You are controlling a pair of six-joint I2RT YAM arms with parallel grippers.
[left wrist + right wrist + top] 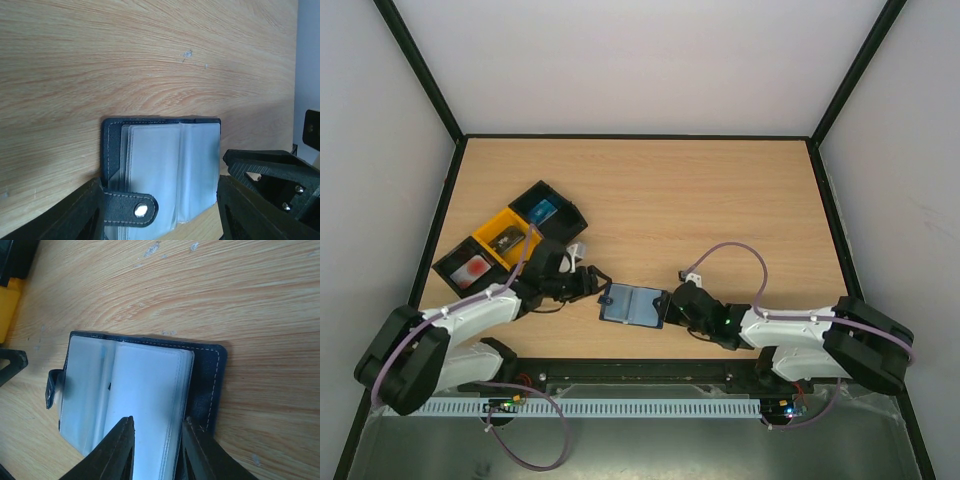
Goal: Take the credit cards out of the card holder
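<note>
The card holder lies open and flat on the table between my two grippers. It is navy with white stitching, and stacks of pale clear sleeves sit on both panels. It also shows in the left wrist view and the right wrist view. No separate credit card stands out from the sleeves. My left gripper is open wide at the holder's left end, its fingers either side of the snap tab. My right gripper is partly open, its fingertips straddling the right sleeve stack, one fingertip on the navy panel.
A row of open tray boxes stands at the left: a black one with a blue item, a yellow one, and a black one with a pinkish-red item. The yellow tray's corner shows in the right wrist view.
</note>
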